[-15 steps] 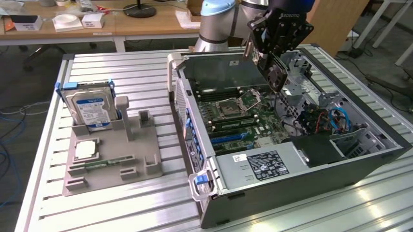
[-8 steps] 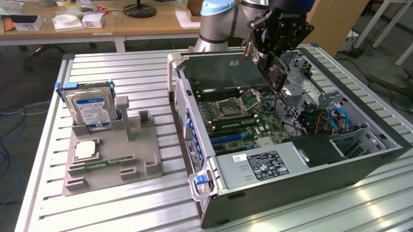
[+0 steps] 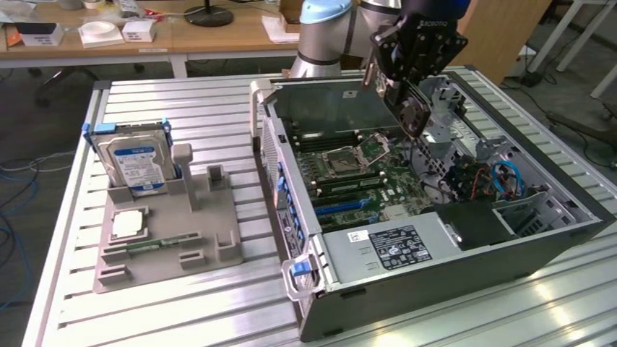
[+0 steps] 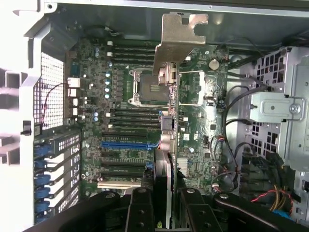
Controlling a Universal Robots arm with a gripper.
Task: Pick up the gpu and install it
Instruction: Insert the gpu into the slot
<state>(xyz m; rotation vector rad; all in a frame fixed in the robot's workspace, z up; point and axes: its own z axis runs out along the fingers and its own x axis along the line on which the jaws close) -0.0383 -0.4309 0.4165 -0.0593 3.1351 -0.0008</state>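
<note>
While above case [image 3: 453, 285], gpu [image 3: 412, 114] in Robotiq gripper [image 3: 394, 85].

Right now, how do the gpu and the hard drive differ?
1. The gpu hangs in the claw above the open case; the hard drive stands in the grey holder on the table.
2. The gpu is dark with a round black fan; the hard drive is silver with a blue-white label.
Shared: both are flat rectangular parts, roughly on edge.
</note>
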